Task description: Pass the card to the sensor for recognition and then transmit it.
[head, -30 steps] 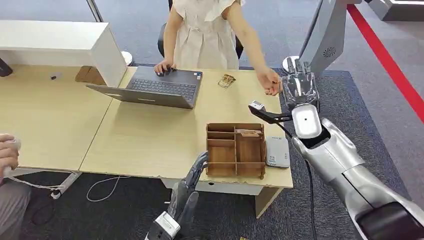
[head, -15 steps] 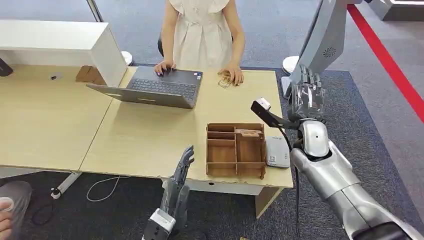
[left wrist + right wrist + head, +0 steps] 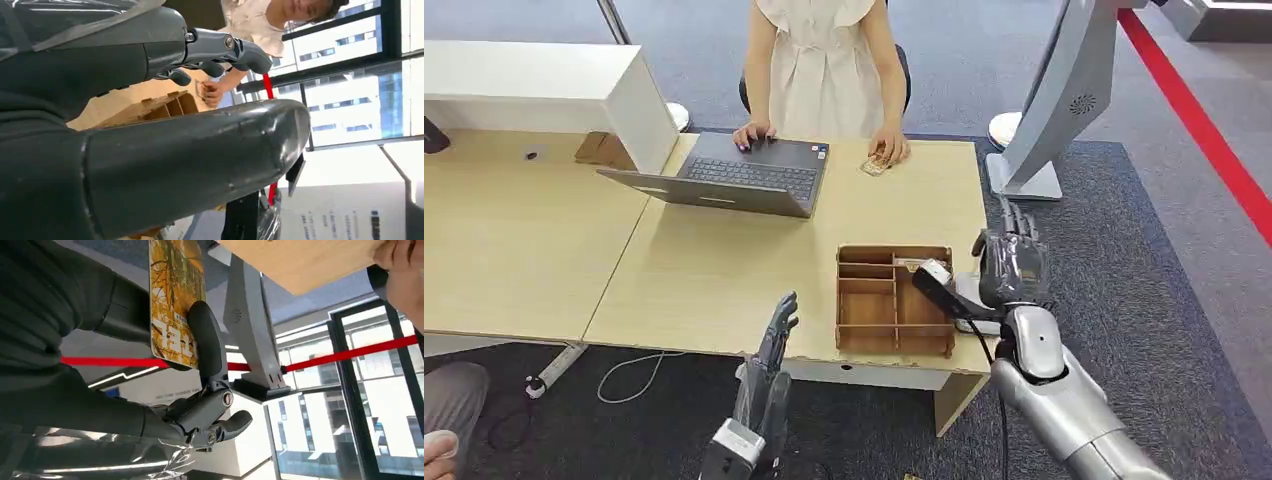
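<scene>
Card pinched in the right hand, which partly hides the white reader beside the wooden tray, left hand spread, holding nothing.

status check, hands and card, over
Right hand pinches the card, beside the desk just right of the sensor. Left hand open, low at the desk edge. Nothing blocking.

A wide bare stretch of the surface lies between the laptop and the wooden organizer. The organizer's right side is flanked by the white sensor. The far edge is occupied by a person's hands.
</scene>
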